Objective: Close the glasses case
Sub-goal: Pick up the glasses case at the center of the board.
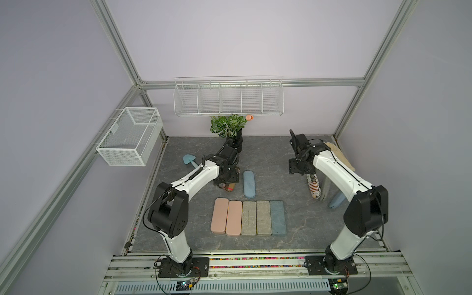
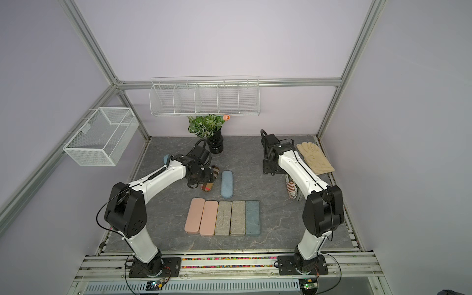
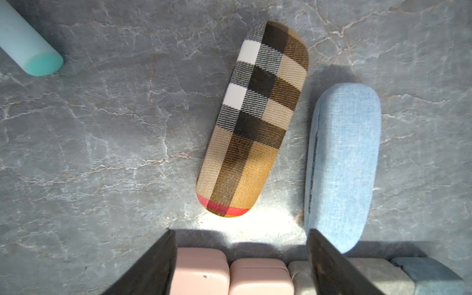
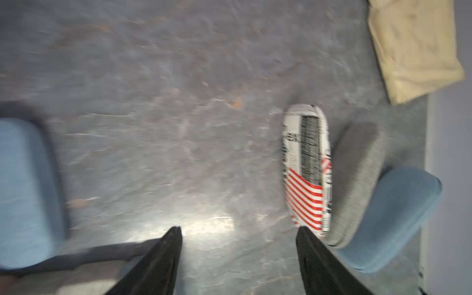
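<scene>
The blue glasses case lay flat near the middle of the table, just behind the row of flat cases by the front edge. It was likely put there so both arms could reach it, and its lid looked shut. Its long side ran from the front edge toward the back edge, with the seam facing the checked case and the left edge. The left gripper hung above the checked case and the right gripper hung toward the right edge, both with fingers spread wide and nothing in them, maybe because the lid needed no push.
</scene>
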Action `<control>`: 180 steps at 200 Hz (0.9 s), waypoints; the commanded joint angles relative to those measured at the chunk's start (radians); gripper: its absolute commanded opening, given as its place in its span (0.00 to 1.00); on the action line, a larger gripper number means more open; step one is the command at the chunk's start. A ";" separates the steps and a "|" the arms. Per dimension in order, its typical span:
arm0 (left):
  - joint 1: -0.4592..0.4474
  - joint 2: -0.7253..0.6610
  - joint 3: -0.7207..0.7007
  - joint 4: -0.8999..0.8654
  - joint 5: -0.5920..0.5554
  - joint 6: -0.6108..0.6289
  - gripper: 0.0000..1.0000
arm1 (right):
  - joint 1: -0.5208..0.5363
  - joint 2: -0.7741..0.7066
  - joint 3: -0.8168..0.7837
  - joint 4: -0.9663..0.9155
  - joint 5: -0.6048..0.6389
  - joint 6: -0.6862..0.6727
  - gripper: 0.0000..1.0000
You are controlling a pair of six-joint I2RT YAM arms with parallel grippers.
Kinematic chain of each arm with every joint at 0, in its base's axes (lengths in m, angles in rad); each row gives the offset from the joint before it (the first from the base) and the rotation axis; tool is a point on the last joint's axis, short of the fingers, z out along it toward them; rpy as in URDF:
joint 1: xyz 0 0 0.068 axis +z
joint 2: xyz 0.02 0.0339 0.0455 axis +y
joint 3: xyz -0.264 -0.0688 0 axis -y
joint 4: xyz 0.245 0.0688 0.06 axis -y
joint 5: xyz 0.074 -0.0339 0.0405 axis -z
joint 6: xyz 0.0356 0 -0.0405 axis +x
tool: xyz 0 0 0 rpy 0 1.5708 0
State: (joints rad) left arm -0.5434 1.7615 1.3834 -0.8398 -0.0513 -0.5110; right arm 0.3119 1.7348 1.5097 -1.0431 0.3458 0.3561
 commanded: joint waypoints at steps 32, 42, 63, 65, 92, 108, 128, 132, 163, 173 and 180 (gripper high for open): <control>0.001 0.011 0.027 -0.018 0.005 -0.001 0.81 | -0.101 0.038 -0.064 -0.055 0.017 -0.074 0.79; 0.002 0.014 0.028 -0.016 0.006 -0.004 0.81 | -0.118 0.043 -0.076 -0.048 0.003 -0.076 0.79; 0.002 0.021 0.031 -0.016 0.008 -0.004 0.81 | -0.156 0.060 -0.106 -0.019 -0.021 -0.086 0.80; 0.002 0.022 0.032 -0.016 0.008 -0.004 0.81 | -0.159 0.062 -0.109 -0.016 -0.024 -0.088 0.80; 0.002 0.030 0.039 -0.022 0.010 -0.003 0.81 | -0.191 0.098 -0.137 0.029 -0.065 -0.098 0.80; 0.001 0.036 0.046 -0.024 0.009 -0.003 0.81 | -0.208 0.116 -0.151 0.070 -0.105 -0.104 0.79; 0.002 0.047 0.059 -0.030 0.007 -0.001 0.81 | -0.215 0.146 -0.147 0.117 -0.152 -0.119 0.73; 0.002 0.050 0.063 -0.031 0.007 0.000 0.81 | -0.215 0.153 -0.145 0.122 -0.155 -0.124 0.72; 0.003 0.054 0.078 -0.042 -0.004 0.004 0.81 | -0.215 0.181 -0.117 0.140 -0.189 -0.143 0.40; 0.006 0.051 0.083 -0.048 -0.010 0.006 0.81 | -0.215 0.173 -0.115 0.150 -0.214 -0.142 0.33; 0.007 0.048 0.087 -0.051 -0.014 0.006 0.81 | -0.214 0.163 -0.113 0.157 -0.236 -0.136 0.32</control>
State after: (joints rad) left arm -0.5434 1.7939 1.4326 -0.8623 -0.0479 -0.5106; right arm 0.0990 1.9099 1.3766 -0.9295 0.1967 0.2295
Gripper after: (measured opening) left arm 0.809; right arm 0.349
